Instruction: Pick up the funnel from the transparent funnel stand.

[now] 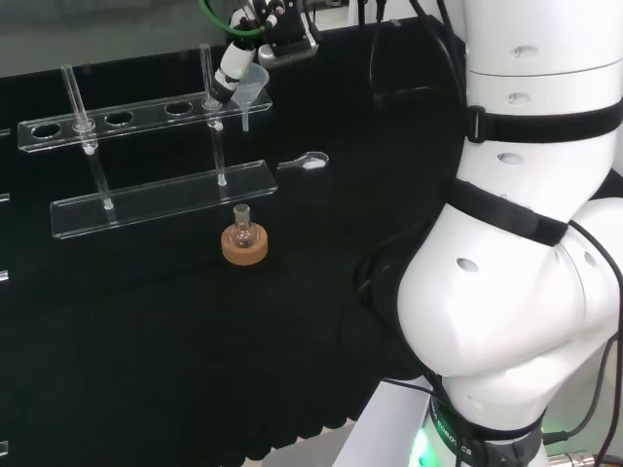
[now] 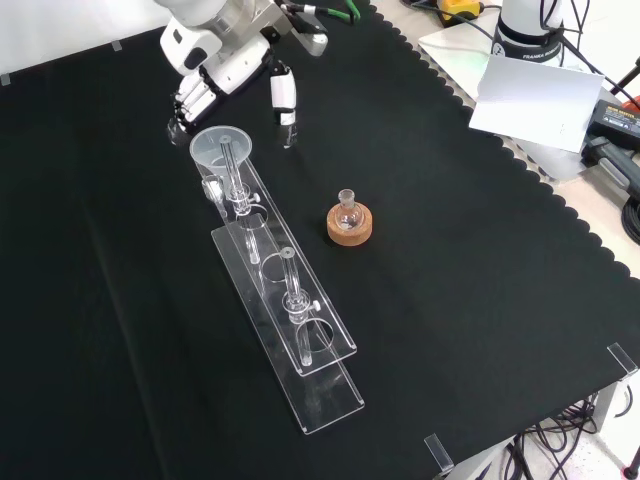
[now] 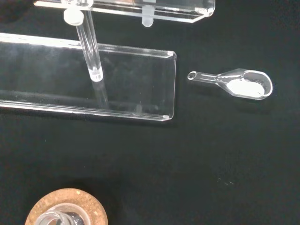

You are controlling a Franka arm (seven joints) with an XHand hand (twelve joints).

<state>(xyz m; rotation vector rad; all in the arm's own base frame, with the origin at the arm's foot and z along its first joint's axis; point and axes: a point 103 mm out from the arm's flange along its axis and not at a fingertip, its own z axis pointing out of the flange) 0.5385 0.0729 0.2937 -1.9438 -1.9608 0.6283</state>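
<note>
Bare black cloth surrounds the stand; robot hand is beside the funnel.

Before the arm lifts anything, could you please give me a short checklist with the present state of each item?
1. Funnel seated in the stand's end hole: ok.
2. Hand at the funnel: ok, right beside its rim.
3. Fingers closed on the funnel: no; the hand is open.
4. Space above the funnel clear for a straight lift: ok in the front view.
5. Funnel stand upright on the cloth: ok.
6. Small flask on cork ring and scoop clear of the stand: ok.
</note>
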